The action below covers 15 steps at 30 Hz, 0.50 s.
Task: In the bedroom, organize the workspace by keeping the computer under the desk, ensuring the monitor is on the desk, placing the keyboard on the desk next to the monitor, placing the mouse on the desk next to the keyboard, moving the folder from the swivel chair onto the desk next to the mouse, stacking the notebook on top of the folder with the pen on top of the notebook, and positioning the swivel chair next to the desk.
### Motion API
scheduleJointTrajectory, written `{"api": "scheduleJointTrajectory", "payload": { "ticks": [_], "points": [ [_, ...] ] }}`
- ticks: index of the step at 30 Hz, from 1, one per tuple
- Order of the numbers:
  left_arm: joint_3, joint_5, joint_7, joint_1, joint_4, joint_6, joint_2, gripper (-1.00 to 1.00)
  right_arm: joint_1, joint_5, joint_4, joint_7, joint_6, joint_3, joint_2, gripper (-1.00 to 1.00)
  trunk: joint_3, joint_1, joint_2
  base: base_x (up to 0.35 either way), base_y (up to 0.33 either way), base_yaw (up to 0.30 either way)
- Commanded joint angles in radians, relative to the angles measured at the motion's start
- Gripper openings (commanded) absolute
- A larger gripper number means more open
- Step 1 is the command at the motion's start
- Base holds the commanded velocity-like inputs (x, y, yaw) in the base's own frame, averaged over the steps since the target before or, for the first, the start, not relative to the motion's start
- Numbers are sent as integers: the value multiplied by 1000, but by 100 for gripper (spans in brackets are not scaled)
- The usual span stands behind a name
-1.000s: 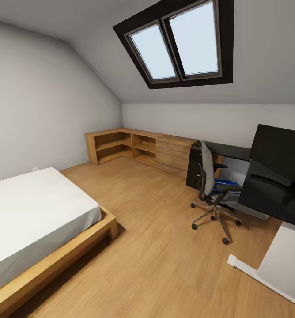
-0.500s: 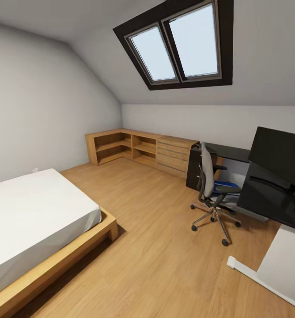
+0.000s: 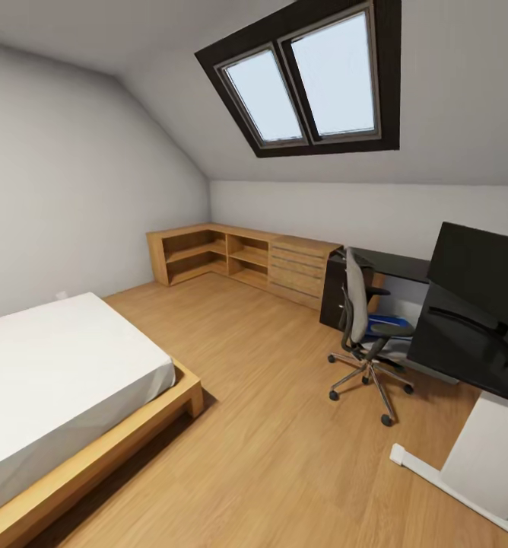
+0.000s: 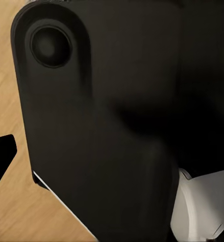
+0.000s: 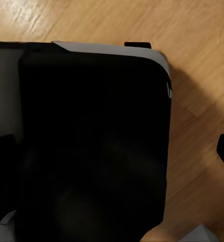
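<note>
- Head view: attic bedroom with a sloped ceiling, a dark-framed skylight (image 3: 311,80) of 2 panes, and a light wood floor (image 3: 269,426).
- Bed (image 3: 64,380), white sheet on a wooden frame, stands at the left.
- Light wooden shelf-and-drawer unit (image 3: 242,259) runs along the far wall and around the corner.
- Swivel chair (image 3: 364,323) stands on the floor, just in front of a black cabinet desk (image 3: 383,266) against the far wall.
- Folder (image 3: 387,321), bright blue, lies on the chair seat.
- Glossy black surface (image 3: 467,346) on white legs is at the right edge; monitor (image 3: 482,266) stands on it, curved stand visible.
- Keyboard, mouse, notebook, pen, computer: cannot make out.
- Left wrist view: dark robot housing over wood floor; left pincer state cannot tell.
- Right wrist view: dark robot housing over wood floor; right pincer state cannot tell.
</note>
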<state>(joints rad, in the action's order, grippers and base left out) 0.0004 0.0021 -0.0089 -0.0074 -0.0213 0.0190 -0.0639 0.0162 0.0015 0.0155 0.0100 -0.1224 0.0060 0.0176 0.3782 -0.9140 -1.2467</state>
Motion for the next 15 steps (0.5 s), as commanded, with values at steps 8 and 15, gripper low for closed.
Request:
{"api": "scheduleJointTrajectory", "payload": {
  "ticks": [8, 15],
  "points": [
    [-2, 1, -2, 0, -44, 0, 0, 100, 1, -3, 27, -1, -279, -2, 3, 100, -24, 31, 56, 0, 0, 0],
    [-2, 0, -2, 0, -159, -13, 5, 100, 1, -4, 147, -4, -485, -4, -1, 100, -46, 58, 105, 0, 0, 0]
  ]
}}
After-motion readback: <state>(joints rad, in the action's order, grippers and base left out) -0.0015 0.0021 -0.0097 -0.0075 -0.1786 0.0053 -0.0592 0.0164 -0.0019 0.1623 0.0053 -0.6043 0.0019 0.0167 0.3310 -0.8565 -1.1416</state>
